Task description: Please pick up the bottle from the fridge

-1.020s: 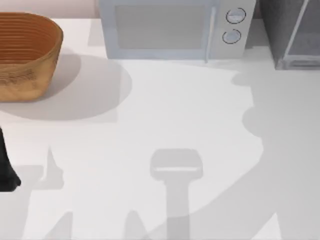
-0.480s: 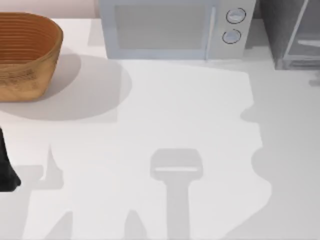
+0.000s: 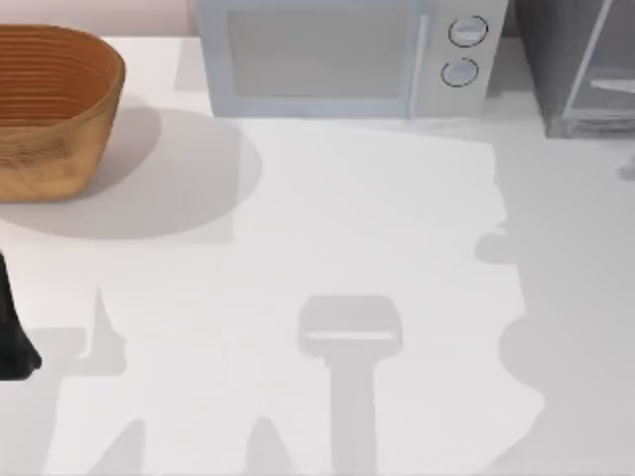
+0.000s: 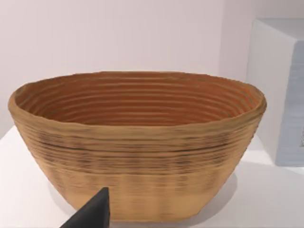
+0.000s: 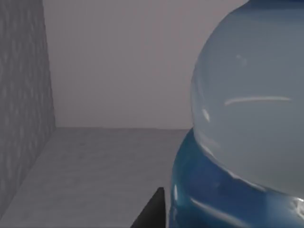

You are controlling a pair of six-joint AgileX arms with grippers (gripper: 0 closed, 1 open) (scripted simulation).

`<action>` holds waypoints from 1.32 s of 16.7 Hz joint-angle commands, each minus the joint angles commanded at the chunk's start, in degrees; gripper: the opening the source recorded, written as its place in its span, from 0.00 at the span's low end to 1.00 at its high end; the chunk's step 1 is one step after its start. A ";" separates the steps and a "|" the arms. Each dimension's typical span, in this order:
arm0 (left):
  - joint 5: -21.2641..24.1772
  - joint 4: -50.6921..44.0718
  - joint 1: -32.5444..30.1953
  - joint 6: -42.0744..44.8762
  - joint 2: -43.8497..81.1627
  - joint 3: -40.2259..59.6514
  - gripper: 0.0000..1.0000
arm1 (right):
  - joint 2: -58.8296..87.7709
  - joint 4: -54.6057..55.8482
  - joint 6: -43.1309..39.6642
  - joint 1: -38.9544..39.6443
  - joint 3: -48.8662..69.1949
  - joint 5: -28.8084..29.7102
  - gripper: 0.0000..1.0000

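Bottle (image 5: 247, 118) inside fridge (image 3: 580, 69), at table's far right corner — looms right against right claw's camera, blue band low, clear body above, grey fridge floor and wall around it. Dark fingertip (image 5: 153, 211) just beside bottle; right claw spread or pinching — cannot tell. Right arm clearly nearer. Left arm parked at table's left edge, facing basket (image 4: 137, 142); its claw state also unclear.

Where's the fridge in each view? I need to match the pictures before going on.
Top view: fridge at the table's far right corner, right of the microwave.
Right wrist view: looking inside the fridge, with its grey wall and floor, and the bottle close up.
Left wrist view: faces the basket, with the microwave beside it.
Shared landmark: the microwave links the top and left wrist views.
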 joint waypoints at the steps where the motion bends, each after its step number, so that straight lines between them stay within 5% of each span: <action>1: 0.00 0.00 0.00 0.00 0.00 0.00 1.00 | -0.59 -0.34 0.00 0.09 -0.24 0.08 0.00; 7: 0.00 0.00 0.00 0.00 0.00 0.00 1.00 | -16.92 -9.62 -0.09 2.53 -6.65 2.43 0.00; 22: 0.00 0.00 0.00 0.00 0.00 0.00 1.00 | -97.79 -56.13 0.15 15.16 -38.78 13.77 0.00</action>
